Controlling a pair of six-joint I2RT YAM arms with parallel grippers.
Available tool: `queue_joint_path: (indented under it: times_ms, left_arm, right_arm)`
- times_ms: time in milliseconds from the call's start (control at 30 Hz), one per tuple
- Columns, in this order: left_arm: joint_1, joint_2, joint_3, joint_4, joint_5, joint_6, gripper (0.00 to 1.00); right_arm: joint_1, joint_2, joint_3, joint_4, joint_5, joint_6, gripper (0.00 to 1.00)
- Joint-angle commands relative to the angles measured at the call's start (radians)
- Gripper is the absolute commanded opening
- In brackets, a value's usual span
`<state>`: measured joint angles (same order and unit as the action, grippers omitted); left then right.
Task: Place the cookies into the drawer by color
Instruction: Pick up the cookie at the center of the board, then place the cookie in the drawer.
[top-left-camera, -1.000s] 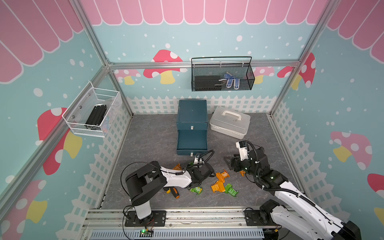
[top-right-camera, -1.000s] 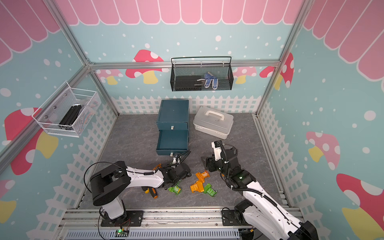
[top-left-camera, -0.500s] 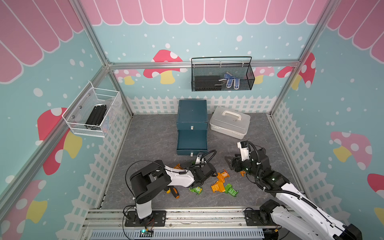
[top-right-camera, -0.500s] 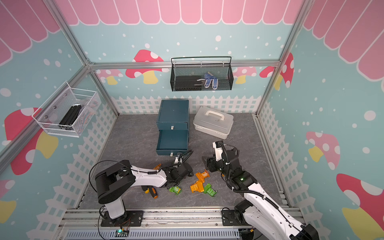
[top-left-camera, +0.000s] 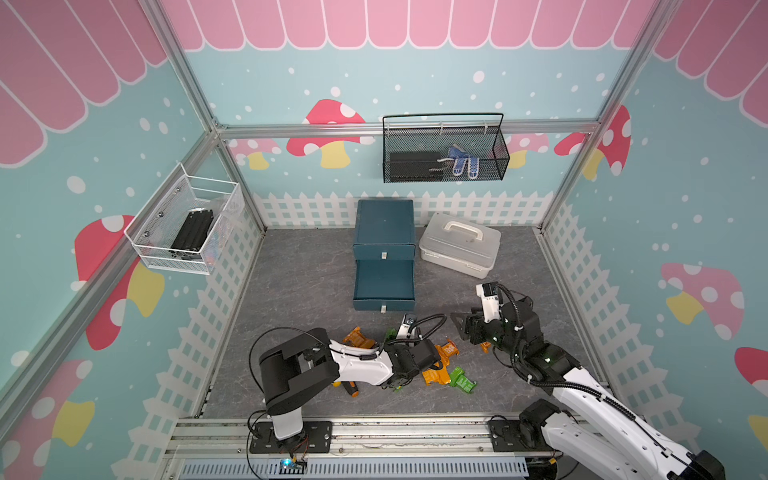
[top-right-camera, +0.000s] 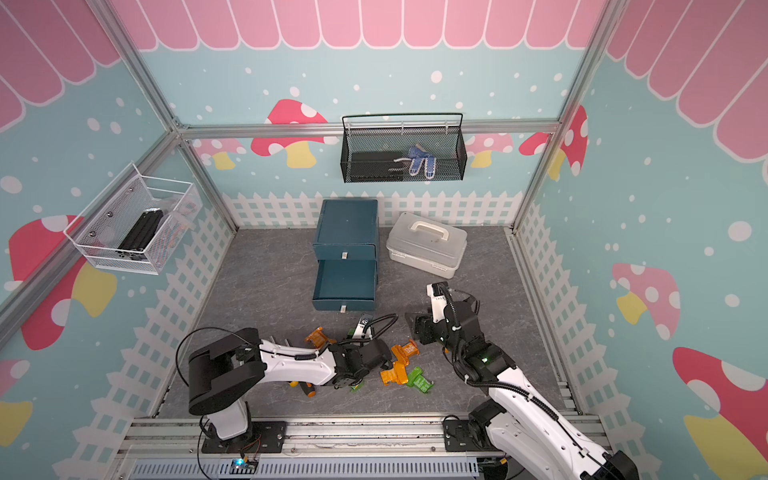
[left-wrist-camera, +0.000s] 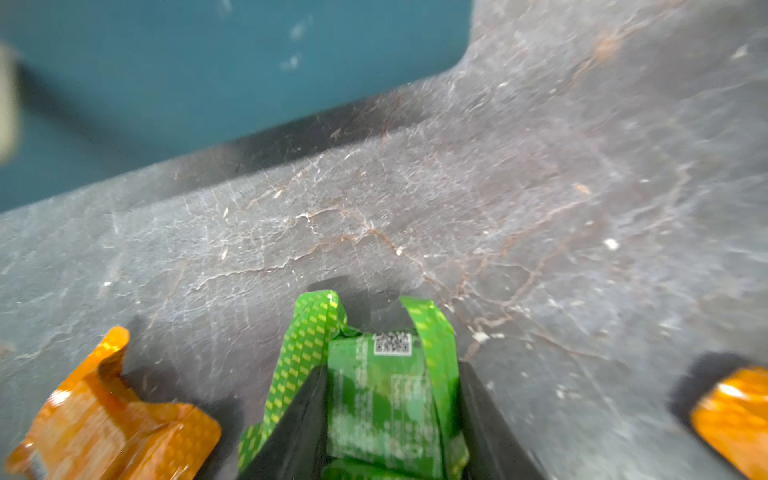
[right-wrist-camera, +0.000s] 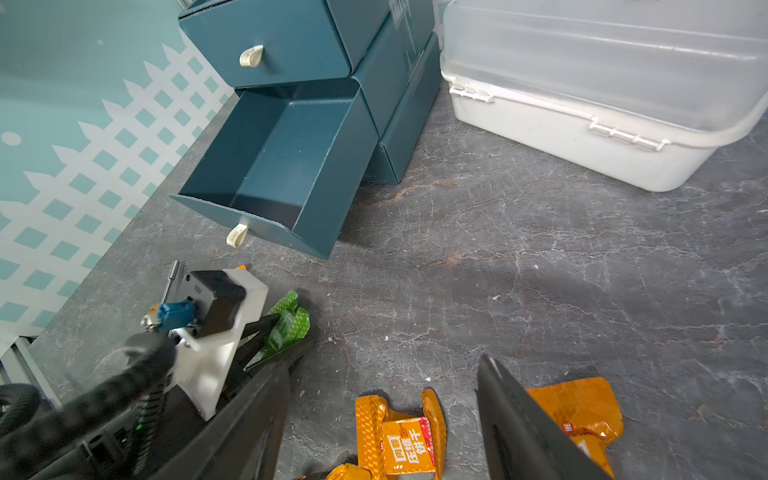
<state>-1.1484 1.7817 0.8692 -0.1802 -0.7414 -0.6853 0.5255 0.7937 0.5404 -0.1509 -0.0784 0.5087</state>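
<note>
Left grip: my left fingers (left-wrist-camera: 305, 409) are clamped on a green cookie (left-wrist-camera: 374, 395), one finger along each long side.
Green cookie: its crimped end and code patch stick out past my fingertips.
Lift: I cannot tell whether the packet is clear of the bench (left-wrist-camera: 540, 208); the left wrist view is blurred.
Either side of left fingers: a crumpled orange cookie (left-wrist-camera: 112, 419) lies on one side and an orange packet corner (left-wrist-camera: 731, 415) shows on the other. Both are apart from the fingers.
Ahead of left fingers: the teal drawer front (left-wrist-camera: 208, 62) is near, beyond the fingertips and not touching them.
Right grip: my right fingers (right-wrist-camera: 511, 415) stand apart and hold nothing.
Between right fingers: a labelled orange cookie (right-wrist-camera: 399, 440) lies flat on the bench in the gap. It touches neither finger.
Outside right fingers: a second orange cookie (right-wrist-camera: 582, 411) is partly hidden behind one finger.
Drawer: the drawer cabinet (top-left-camera: 384, 224) stands ahead of both sets of fingers, its middle drawer (right-wrist-camera: 282, 158) pulled well out.
Loose pair: an orange packet (top-left-camera: 436, 376) and a green packet (top-left-camera: 461, 380) lie touching, behind my left fingers.
Grey case (right-wrist-camera: 582, 104): it sits just beside the cabinet, well ahead of my right fingers.
</note>
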Motion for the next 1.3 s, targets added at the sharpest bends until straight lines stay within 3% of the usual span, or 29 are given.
queue_joint_path:
  times_ms: [0,167,400,600,800,900,1067,1267]
  left_arm:
    - [-0.021,-0.072,0.009,-0.026,-0.052,0.005,0.22]
    - [-0.051,-0.137,0.015,-0.039,0.005,0.015,0.23]
    - [-0.129,-0.228,0.04,-0.133,-0.007,-0.002,0.24]
    - [-0.142,-0.332,0.088,-0.212,-0.047,0.035,0.25]
    - [-0.073,-0.386,0.178,-0.274,-0.054,0.106,0.26]
    - [0.003,-0.4,0.223,-0.303,-0.049,0.145,0.28]
    - [0.188,-0.394,0.269,-0.267,0.055,0.267,0.25]
    - [0.326,-0.382,0.31,-0.289,0.168,0.352,0.27]
  right_arm:
    - [0.005,-0.01,-0.01,-0.009,0.008,0.002,0.74]
    - [0.004,-0.016,-0.017,0.003,-0.002,0.004,0.74]
    - [0.004,-0.002,-0.015,0.021,-0.019,0.004,0.74]
    - [0.005,0.02,-0.037,0.134,-0.191,0.028,0.75]
    - [0.004,0.098,-0.006,0.23,-0.277,0.06,0.75]
    - [0.006,0.158,0.033,0.255,-0.299,0.057,0.76]
    - [0.028,0.28,0.104,0.317,-0.331,0.061,0.75]
    - [0.095,0.437,0.238,0.315,-0.328,0.042,0.75]
